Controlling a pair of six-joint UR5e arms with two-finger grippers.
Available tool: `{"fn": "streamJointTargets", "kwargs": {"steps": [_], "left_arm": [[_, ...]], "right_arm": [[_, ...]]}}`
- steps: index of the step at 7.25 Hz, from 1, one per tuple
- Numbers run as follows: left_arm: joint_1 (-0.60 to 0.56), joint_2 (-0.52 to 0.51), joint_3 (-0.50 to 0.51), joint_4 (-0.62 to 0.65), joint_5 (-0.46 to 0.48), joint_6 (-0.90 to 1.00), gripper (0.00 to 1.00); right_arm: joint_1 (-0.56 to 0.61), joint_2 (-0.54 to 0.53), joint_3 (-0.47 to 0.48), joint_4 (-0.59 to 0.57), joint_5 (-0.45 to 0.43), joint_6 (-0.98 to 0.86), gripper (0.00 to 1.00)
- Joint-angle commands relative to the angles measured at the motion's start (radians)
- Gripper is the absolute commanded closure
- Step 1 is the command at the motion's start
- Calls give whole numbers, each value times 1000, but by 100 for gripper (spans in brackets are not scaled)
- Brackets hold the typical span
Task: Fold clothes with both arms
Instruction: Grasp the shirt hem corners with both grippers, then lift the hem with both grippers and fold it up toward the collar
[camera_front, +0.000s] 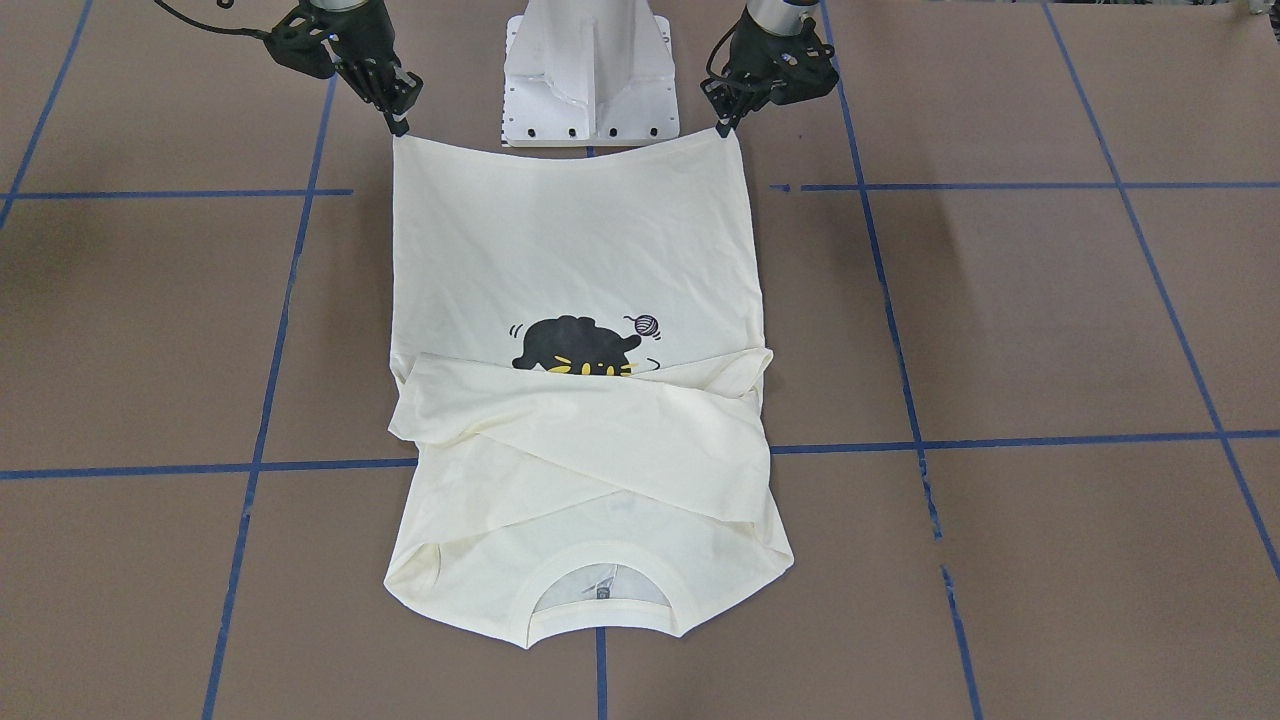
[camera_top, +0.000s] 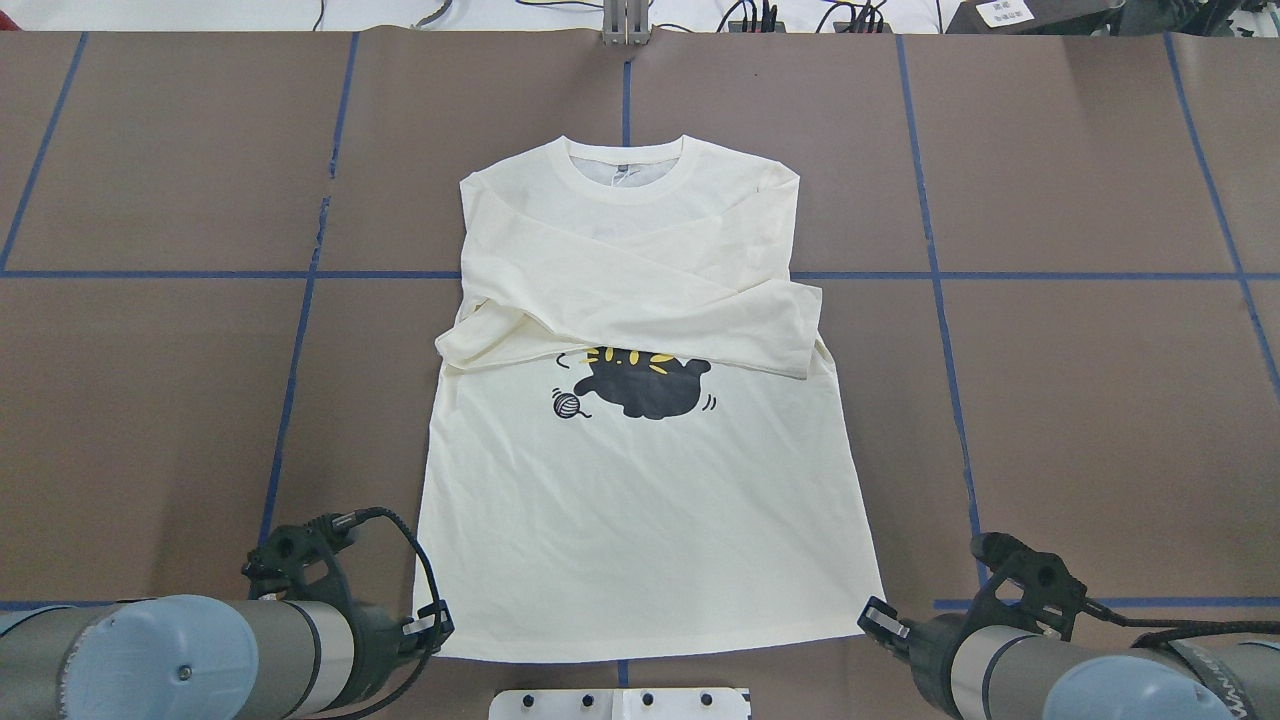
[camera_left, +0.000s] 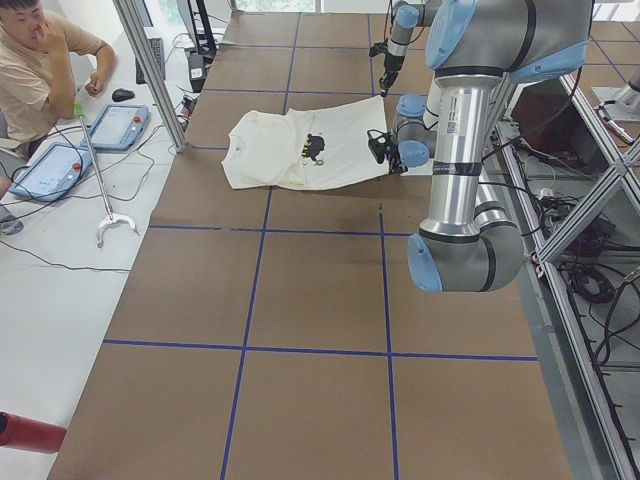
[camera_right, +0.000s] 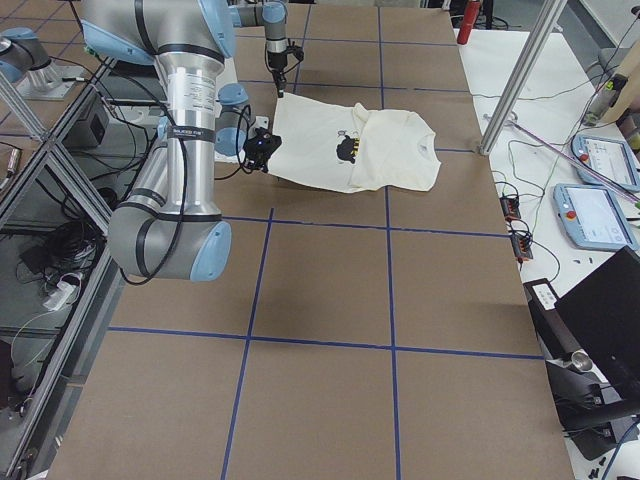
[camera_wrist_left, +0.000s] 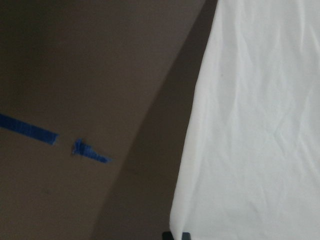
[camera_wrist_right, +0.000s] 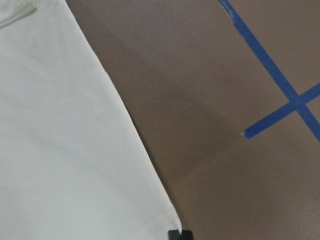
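Both hem corners of the cream cat-print T-shirt (camera_front: 570, 250), spread on the table (camera_front: 1050, 300) with sleeves (camera_front: 600, 430) crossed, sit pinched in the left gripper (camera_front: 722, 128) and right gripper (camera_front: 399, 127); next, I judge, they must lift and carry the hem evenly toward the neckline (camera_front: 600, 558).

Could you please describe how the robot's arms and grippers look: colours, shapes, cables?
Both the left arm and the right arm are silver-grey tubes with light-blue joint caps. The left gripper and the right gripper are black, each with two thin fingers. A black cable loops by each wrist. A narrow printed label runs down the left arm's tube.
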Motion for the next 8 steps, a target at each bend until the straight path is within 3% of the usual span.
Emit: {"fn": "streamJointTargets", "kwargs": {"steps": [1, 2, 4, 6, 7, 8], "left_arm": [[-65, -90, -23, 70, 17, 61, 100], [-163, -141, -15, 72, 25, 185, 100], [-341, -221, 78, 70, 22, 345, 100], [-481, -300, 225, 58, 22, 452, 100], [-518, -363, 338, 29, 22, 454, 100], [-558, -393, 464, -88, 24, 454, 100]], "right_arm": [[109, 21, 25, 0, 8, -28, 100], [199, 73, 11, 0, 56, -135, 100], [455, 223, -145, -3, 206, -340, 100], [666, 422, -398, -5, 316, -494, 100], [749, 502, -526, -2, 331, -593, 100], [794, 591, -675, 3, 334, -649, 100]]}}
